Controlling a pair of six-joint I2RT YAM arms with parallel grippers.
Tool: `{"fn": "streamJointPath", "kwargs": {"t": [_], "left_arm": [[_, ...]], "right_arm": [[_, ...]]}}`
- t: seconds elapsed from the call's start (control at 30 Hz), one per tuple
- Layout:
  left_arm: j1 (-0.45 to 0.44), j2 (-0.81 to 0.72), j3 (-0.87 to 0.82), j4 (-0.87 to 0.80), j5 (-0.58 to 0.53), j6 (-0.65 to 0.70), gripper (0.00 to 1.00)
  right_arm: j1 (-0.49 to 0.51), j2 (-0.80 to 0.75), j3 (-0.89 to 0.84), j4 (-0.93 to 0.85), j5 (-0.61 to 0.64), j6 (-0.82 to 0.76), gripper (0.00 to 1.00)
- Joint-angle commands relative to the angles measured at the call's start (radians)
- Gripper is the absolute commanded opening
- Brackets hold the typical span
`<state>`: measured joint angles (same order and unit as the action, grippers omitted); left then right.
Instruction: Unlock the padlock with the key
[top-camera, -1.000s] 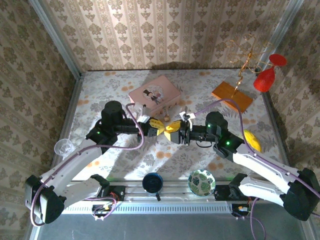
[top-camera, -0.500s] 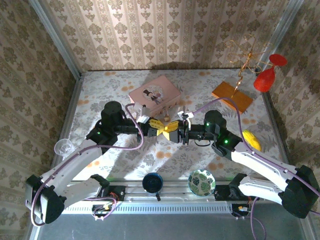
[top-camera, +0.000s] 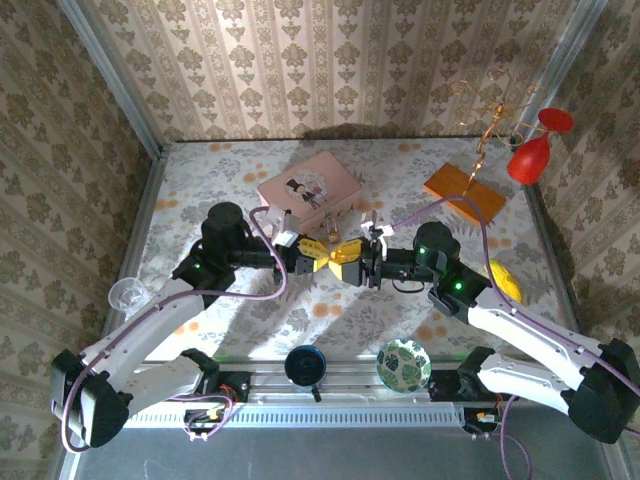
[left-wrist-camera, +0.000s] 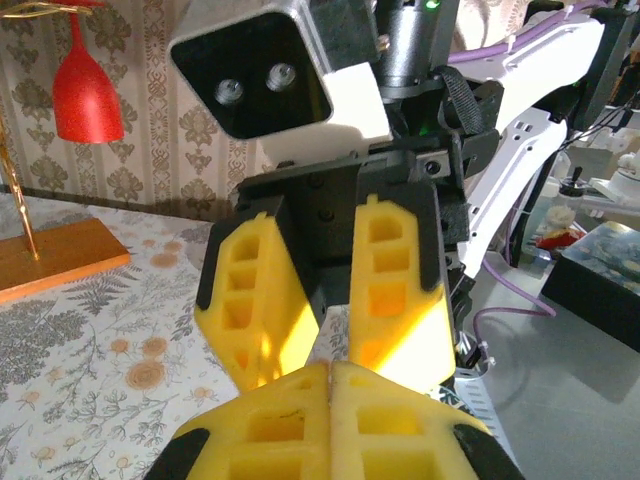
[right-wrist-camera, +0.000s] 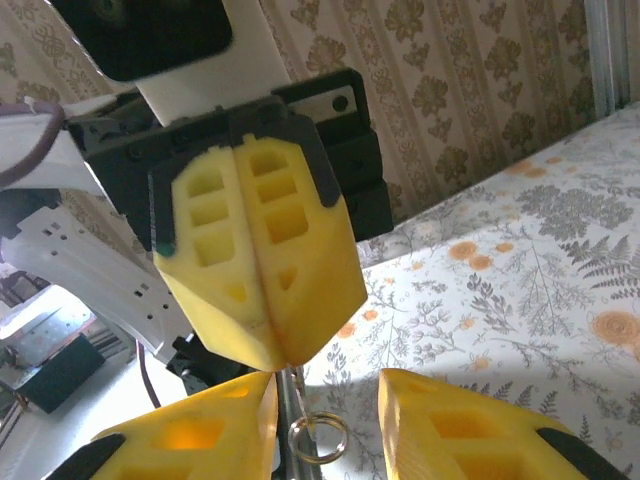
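Note:
My left gripper and right gripper meet tip to tip above the middle of the table. The left gripper is shut. A thin metal key sticks out of its pinched yellow tips, and a small ring hangs from it. In its own wrist view the left gripper's pads are pressed flat together. My right gripper is open, one finger on each side of the key and ring, not touching them. The padlock hangs at the front of the pink box.
A pink box lies just behind the grippers. At the back right are an orange block with a gold wire stand and a red glass. A clear cup, a dark disc and a patterned bowl sit near the front.
The right gripper has shifted slightly, staying against the left gripper's tips. The left arm has hardly moved.

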<state>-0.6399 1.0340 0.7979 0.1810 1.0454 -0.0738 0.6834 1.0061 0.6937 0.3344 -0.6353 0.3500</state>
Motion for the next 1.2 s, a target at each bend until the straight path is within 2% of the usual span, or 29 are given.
{"fn": "streamJointPath", "kwargs": {"t": [0.0,0.73,0.9,1.0,1.07,1.1,1.13,1.17], "left_arm": [[0.002,-0.006,-0.011,0.03,0.037,-0.022,0.0],[0.002,-0.003,-0.011,0.063,0.047,-0.049,0.0],[0.002,0.0,-0.009,0.07,0.045,-0.054,0.0],[0.004,0.0,-0.008,0.071,0.035,-0.06,0.0],[0.007,-0.002,-0.006,0.071,0.019,-0.07,0.0],[0.012,-0.002,-0.005,0.072,0.01,-0.08,0.05],[0.018,-0.002,-0.003,0.071,0.004,-0.093,0.19],[0.025,0.0,-0.002,0.072,0.004,-0.105,0.23]], "right_arm": [[-0.005,-0.029,-0.002,0.007,0.019,-0.005,0.32],[-0.003,0.025,0.012,0.035,-0.034,0.009,0.24],[-0.002,0.048,0.022,0.047,-0.055,0.017,0.12],[-0.004,0.055,0.027,0.048,-0.052,0.018,0.0],[-0.003,0.054,0.027,0.047,-0.034,0.02,0.0],[-0.004,0.052,0.026,0.044,-0.022,0.021,0.0],[-0.004,0.049,0.026,0.04,-0.009,0.022,0.0],[-0.004,0.045,0.026,0.033,0.007,0.021,0.0]]}}
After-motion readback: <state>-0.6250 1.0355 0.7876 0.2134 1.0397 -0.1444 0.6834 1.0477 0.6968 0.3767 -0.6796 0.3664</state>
